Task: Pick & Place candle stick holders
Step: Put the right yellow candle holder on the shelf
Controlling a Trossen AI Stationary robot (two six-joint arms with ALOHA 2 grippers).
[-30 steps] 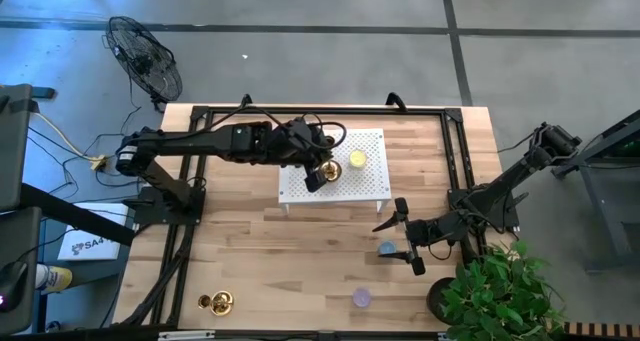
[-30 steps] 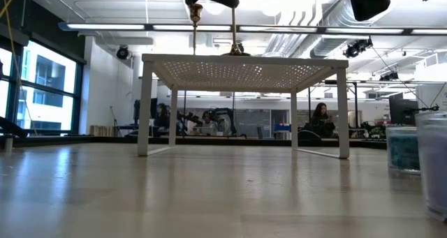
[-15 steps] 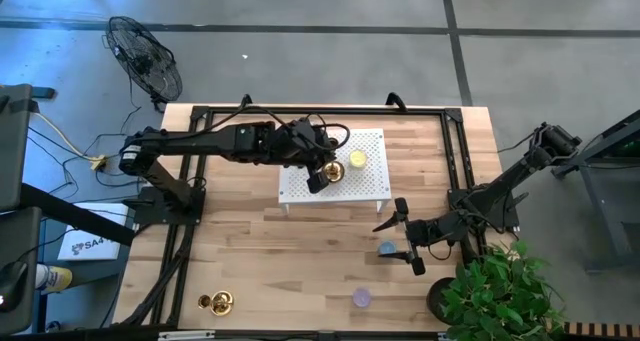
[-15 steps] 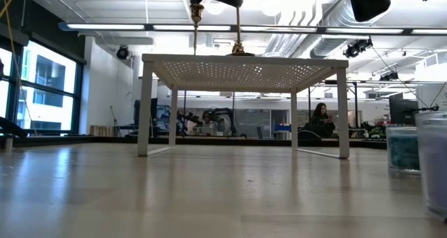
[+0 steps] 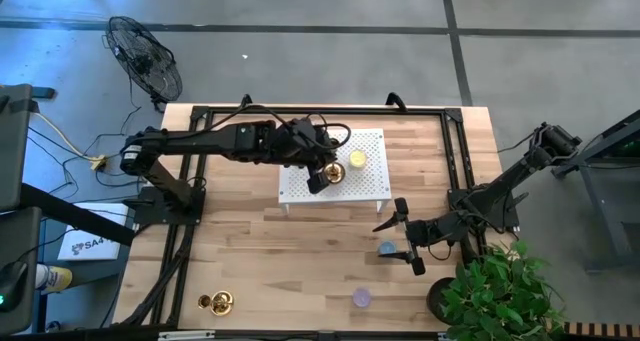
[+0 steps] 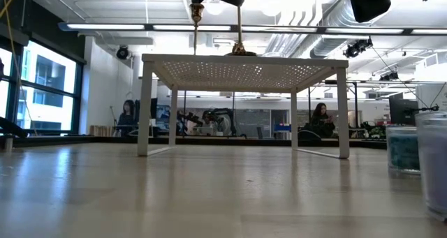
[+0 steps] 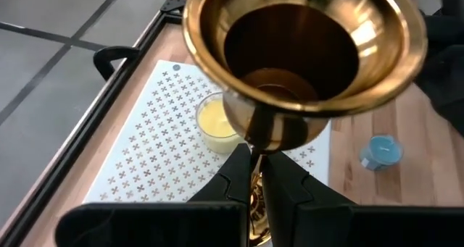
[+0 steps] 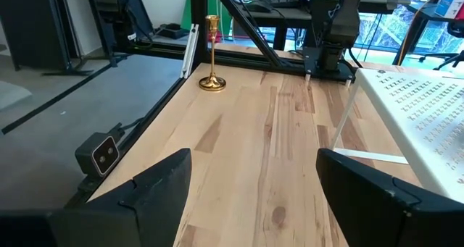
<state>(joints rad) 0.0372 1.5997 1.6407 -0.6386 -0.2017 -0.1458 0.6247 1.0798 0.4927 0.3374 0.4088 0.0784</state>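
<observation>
A: The left gripper (image 7: pixel 255 176) is seen over the white perforated stand (image 5: pixel 368 186), its fingers closed tight on the thin stem of a brass candlestick (image 7: pixel 304 59).

B: And the base (image 6: pixel 239 51) appears to be held above the stand top, just beside the yellow candle (image 5: pixel 357 160). So the placing step is judged to be in hand.

A: Lowering onto the stand and release are called for next. Another candlestick (image 5: pixel 216 302) is left near the table's front-left corner.

B: The right gripper (image 5: pixel 404 235) is parked wide open, empty, beside the blue candle (image 5: pixel 386 249).

A: Any writing? Only a floor label (image 5: pixel 92 244), and it seems to read SA4.
</observation>
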